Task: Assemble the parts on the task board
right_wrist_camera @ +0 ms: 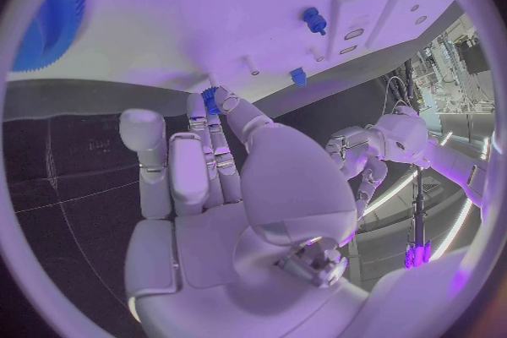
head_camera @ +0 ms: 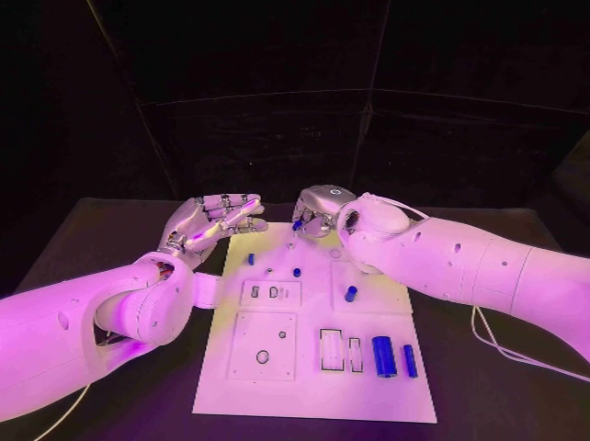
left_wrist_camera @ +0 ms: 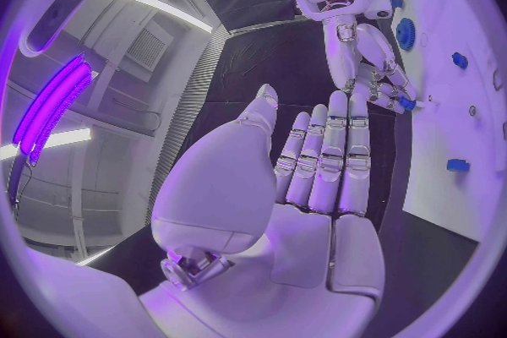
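A small blue part sits pinched in the right hand at the upper middle of the head view, just over the far edge of the white board. The board's sockets lie below it in the frame. The left hand, fingers spread and holding nothing, hovers just left of that edge.
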Available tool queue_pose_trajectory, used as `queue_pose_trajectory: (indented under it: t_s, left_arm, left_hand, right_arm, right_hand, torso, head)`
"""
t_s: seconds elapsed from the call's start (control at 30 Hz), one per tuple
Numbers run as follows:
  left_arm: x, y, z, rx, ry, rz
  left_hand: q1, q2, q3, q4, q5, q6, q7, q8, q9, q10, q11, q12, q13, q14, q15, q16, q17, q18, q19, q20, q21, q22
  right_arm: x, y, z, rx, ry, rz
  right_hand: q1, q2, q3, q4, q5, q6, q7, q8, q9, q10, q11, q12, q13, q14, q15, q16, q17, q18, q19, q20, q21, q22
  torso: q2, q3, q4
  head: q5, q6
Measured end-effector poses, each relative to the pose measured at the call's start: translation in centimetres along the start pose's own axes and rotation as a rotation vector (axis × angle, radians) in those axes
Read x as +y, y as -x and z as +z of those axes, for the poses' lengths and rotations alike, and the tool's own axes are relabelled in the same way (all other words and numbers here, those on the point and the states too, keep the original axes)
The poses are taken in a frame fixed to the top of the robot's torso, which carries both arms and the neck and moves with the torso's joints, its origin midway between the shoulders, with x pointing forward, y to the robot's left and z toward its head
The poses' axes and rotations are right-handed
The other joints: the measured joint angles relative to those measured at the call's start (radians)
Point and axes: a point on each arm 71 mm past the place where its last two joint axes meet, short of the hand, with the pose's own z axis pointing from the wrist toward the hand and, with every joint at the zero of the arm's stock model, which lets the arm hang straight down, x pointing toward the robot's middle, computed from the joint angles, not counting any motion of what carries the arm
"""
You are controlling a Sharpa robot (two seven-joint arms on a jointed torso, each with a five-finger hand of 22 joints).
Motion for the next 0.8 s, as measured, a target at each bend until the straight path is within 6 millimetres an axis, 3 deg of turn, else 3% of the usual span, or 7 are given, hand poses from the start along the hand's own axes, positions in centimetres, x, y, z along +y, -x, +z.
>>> queue_pose_trajectory:
  t_s: [0.47, 0.8]
  left_arm:
    - [0.02, 0.15, 0.02, -0.003, 0.002, 0.002]
    - [0.02, 0.17, 0.03, -0.003, 0.003, 0.002]
  left_hand:
    - [0.000, 0.000, 0.000, 0.000, 0.000, 0.000, 0.000, 0.000, 0.000, 0.000, 0.000, -0.004, 0.000, 0.000, 0.000, -0.004, 0.001, 0.000, 0.000, 0.000, 0.000, 0.000]
    - [0.005, 0.005, 0.003, -0.003, 0.000, 0.000, 0.000, 0.000, 0.000, 0.000, 0.000, -0.004, -0.001, 0.000, 0.000, -0.004, 0.001, 0.000, 0.000, 0.000, 0.000, -0.001]
  right_arm:
    - [-0.14, -0.17, -0.61, 0.004, 0.005, -0.001]
    - [-0.07, -0.18, -0.57, 0.004, 0.005, -0.003]
  right_hand:
    - [-0.004, -0.004, 0.000, 0.000, 0.000, 0.000, 0.000, 0.000, 0.001, 0.000, 0.000, 0.000, 0.000, 0.000, 0.000, 0.000, -0.001, 0.000, 0.000, 0.000, 0.000, 0.001]
    - [-0.008, -0.008, 0.004, 0.004, 0.000, 0.003, 0.004, -0.003, 0.001, 0.000, 0.000, -0.004, 0.000, 0.000, 0.000, 0.000, -0.001, 0.000, 0.000, 0.000, 0.000, 0.001]
  torso:
    - [0.001, 0.0002, 0.0000]
    - [0.002, -0.0009, 0.0011]
  head:
    - [0.006, 0.002]
    - [0.003, 0.003]
